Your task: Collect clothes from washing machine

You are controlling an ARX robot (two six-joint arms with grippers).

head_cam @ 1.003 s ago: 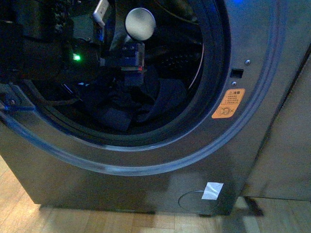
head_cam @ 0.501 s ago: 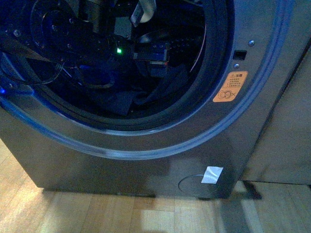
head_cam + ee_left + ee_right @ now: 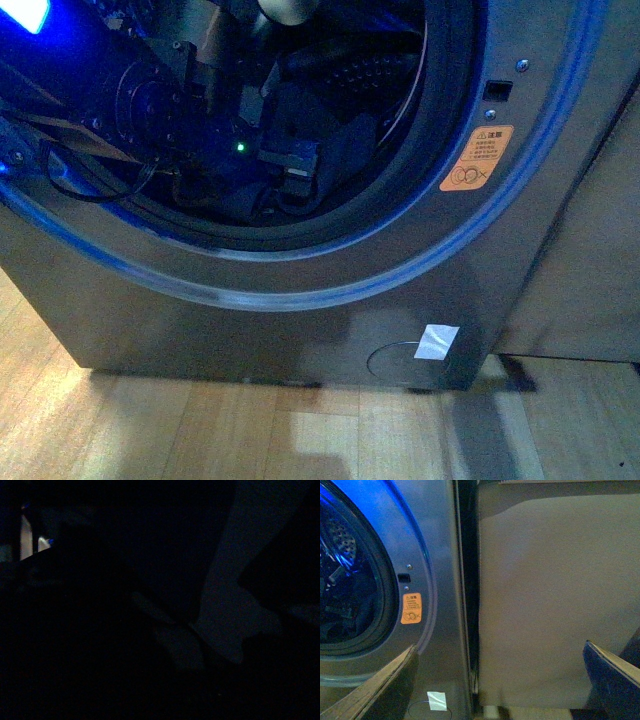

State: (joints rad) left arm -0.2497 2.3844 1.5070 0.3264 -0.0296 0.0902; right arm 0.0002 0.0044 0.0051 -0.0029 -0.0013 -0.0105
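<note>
Grey machine (image 3: pixel 300 330) fills the front view, porthole wide open, orange sticker (image 3: pixel 477 158) right of the rim, white tag (image 3: pixel 437 342) low near the wood floor (image 3: pixel 150 430). Left arm (image 3: pixel 190 110) reaches in through the porthole, green light lit on it. Clothes (image 3: pixel 350 150) sit as a dark navy heap at the bottom of the drum (image 3: pixel 385 65), under and just right of the arm's front end. One fold rises toward the right drum wall, otherwise the heap has no clear long axis. The left pincer is lost among dark arm parts and cloth, so I cannot tell whether it is released or clenched, or touching the fabric.

Left wrist view: dark, nothing usable.

Right wrist view: right pincer (image 3: pixel 500 645) is released, fingers (image 3: pixel 385 685) spread wide with nothing between them. It is outside the machine, facing the machine's right edge and the beige panel (image 3: pixel 555 605) beside it. The porthole and drum lie off to the left of it, and the clothes are well apart from it.

Judgement: the left arm is far nearer. The grasp calls for a move down and slightly right into the heap. The right arm would have to swing left and through the porthole first.
</note>
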